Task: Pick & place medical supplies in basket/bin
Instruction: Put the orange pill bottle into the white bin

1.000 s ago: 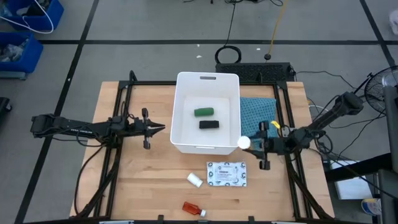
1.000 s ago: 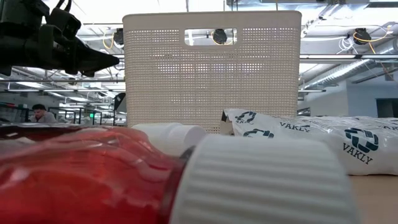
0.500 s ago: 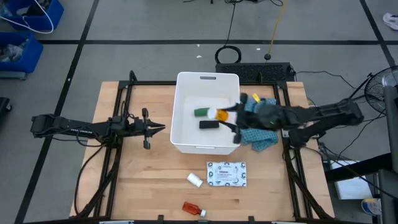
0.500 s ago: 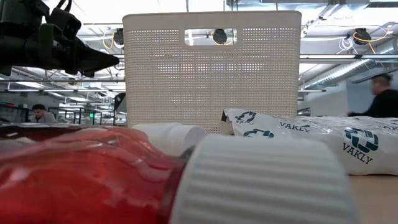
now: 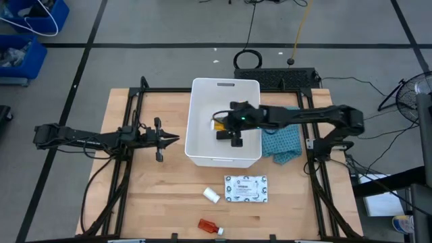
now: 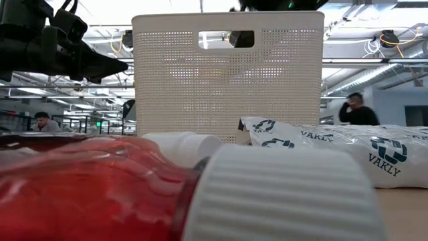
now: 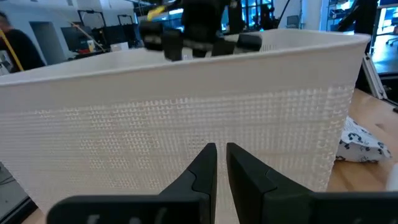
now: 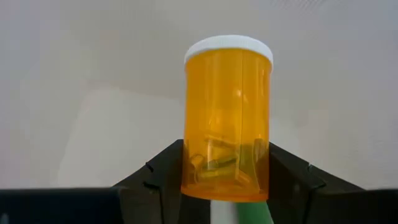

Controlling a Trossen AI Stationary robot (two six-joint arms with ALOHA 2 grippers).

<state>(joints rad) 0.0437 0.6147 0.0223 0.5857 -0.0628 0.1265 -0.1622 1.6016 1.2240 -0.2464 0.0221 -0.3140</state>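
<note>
Grey floor [image 5: 169, 27] crossed by dark lines; blue bins [image 5: 27, 34] at one corner.

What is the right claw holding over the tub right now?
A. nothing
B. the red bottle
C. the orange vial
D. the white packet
C: the right wrist view shows the orange vial clamped in the right claw, above the white tub.

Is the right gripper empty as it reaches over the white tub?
No. In the right wrist view the right gripper has its fingers clamped on an orange vial with a white cap.
</note>
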